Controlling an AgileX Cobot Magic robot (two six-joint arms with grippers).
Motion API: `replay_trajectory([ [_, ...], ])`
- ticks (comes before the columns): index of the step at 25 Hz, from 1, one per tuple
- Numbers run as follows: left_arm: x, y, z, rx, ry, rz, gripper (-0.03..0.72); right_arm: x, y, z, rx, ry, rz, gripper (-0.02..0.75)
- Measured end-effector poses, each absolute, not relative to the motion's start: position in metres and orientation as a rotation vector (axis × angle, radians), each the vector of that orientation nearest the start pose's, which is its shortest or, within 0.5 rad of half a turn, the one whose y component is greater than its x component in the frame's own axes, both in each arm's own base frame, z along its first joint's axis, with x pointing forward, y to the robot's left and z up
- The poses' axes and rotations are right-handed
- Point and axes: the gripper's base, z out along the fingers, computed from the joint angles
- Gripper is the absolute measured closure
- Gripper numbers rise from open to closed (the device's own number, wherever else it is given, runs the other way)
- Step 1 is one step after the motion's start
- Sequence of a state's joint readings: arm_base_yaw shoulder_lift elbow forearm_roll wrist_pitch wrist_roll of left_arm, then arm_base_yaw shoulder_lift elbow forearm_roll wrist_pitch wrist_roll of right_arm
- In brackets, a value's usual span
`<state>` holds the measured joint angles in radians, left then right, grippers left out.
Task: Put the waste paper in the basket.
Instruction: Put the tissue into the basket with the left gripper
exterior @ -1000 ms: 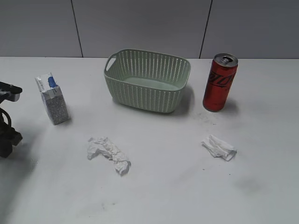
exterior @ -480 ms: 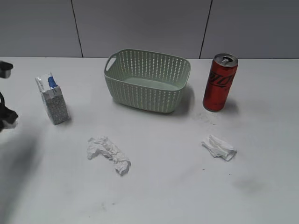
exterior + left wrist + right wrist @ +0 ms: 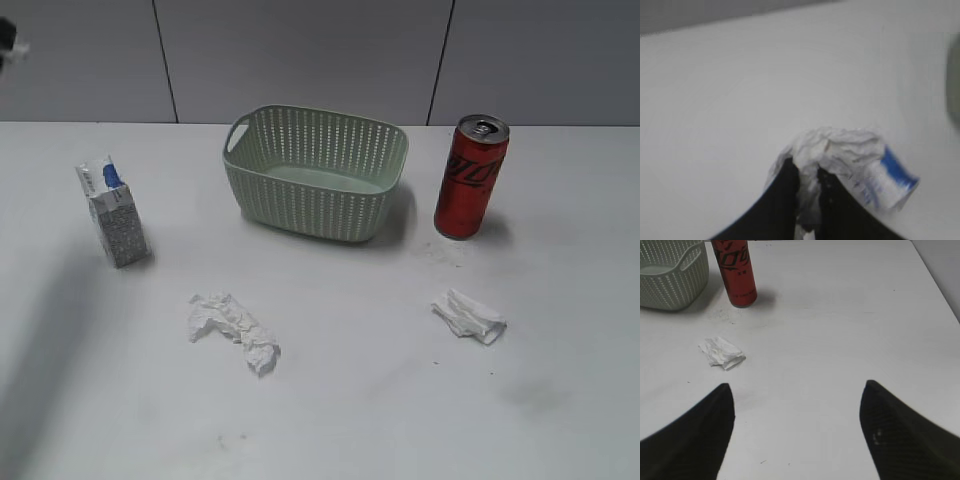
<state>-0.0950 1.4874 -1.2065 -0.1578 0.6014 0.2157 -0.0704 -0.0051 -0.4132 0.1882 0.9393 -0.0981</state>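
The pale green basket [image 3: 318, 208] stands at the back middle of the table; its corner also shows in the right wrist view [image 3: 671, 286]. A long crumpled waste paper wad [image 3: 232, 328] lies in front of it to the left. A smaller wad [image 3: 468, 316] lies front right and also shows in the right wrist view [image 3: 721, 352]. My left gripper [image 3: 808, 172] is shut on a third crumpled white wad [image 3: 837, 147], held above the table. Only a blurred bit of that arm shows at the exterior view's top left corner [image 3: 10, 45]. My right gripper [image 3: 797, 386] is open and empty over bare table, right of the small wad.
A red can [image 3: 471, 177] stands right of the basket and shows in the right wrist view [image 3: 735, 270]. An upright white-and-blue speckled packet [image 3: 113, 212] stands at the left; it appears just behind the held wad in the left wrist view [image 3: 890, 181].
My left arm has risen from the table's left edge up to the top left corner of the exterior view. The wads on the table, basket, can and packet have not moved.
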Motion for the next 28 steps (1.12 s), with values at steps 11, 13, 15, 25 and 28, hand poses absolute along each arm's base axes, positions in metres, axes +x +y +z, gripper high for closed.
replay_trajectory([
  [11,0.343,-0.114,0.354,0.073,1.891,-0.449,0.654,0.009,0.013,0.264,-0.014,1.993,0.115,0.149],
  [13,0.347,-0.134,0.350,0.088,1.830,-0.460,0.654,0.009,0.013,0.264,-0.014,1.993,0.114,0.149],
  [15,0.351,-0.156,0.341,0.106,1.786,-0.472,0.654,0.009,0.013,0.264,-0.014,1.993,0.114,0.149],
  [25,0.373,-0.231,0.257,0.223,1.656,-0.402,0.654,0.009,0.013,0.264,-0.014,1.993,0.114,0.149],
  [28,0.378,-0.241,0.229,0.283,1.653,-0.369,0.654,0.009,0.013,0.264,-0.014,1.993,0.114,0.149],
])
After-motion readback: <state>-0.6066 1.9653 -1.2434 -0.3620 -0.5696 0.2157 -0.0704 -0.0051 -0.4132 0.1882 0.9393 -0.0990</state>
